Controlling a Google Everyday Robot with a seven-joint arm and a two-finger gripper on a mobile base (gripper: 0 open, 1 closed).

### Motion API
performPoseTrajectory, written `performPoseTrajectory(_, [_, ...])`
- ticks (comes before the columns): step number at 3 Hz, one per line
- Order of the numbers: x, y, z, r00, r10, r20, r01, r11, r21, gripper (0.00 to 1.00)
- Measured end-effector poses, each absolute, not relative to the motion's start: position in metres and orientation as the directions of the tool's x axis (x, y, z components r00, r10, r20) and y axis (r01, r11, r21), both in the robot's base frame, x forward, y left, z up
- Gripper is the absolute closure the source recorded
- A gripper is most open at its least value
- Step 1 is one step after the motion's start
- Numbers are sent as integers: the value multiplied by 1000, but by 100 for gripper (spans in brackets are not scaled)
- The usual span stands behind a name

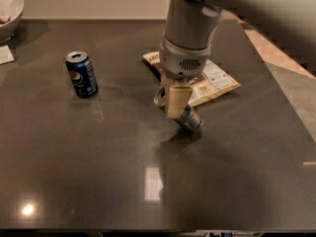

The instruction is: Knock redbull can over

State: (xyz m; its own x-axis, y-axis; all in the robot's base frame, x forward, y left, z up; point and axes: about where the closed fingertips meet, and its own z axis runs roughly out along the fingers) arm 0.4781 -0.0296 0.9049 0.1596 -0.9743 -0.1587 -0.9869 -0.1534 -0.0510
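Where the arm comes down from the upper right, the gripper hangs low over the middle of the dark worktop. Its tan tip is around the middle of the redbull can. Whether the gripper is released or clenched cannot be told from this view.

The redbull can is at the gripper tip, sticking out on both sides, near the worktop's centre. It is tilted well off upright, with its lower end pointing to the lower right. Its middle is hidden behind the gripper. It does not lie flat.

- Snack packet: flat on the worktop, just behind the gripper, partly covered by the arm.
- Pepsi can: upright, well apart to the left.
- White bowl: at the far left corner.
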Motion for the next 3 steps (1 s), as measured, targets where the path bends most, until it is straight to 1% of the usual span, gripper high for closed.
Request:
performPoseTrajectory(1, [476,-28,898,184,-977,-108,-982,-179,-52,82])
performPoseTrajectory(3, [467,-17,884,238,-969,-70,-971,-235,-37,35])
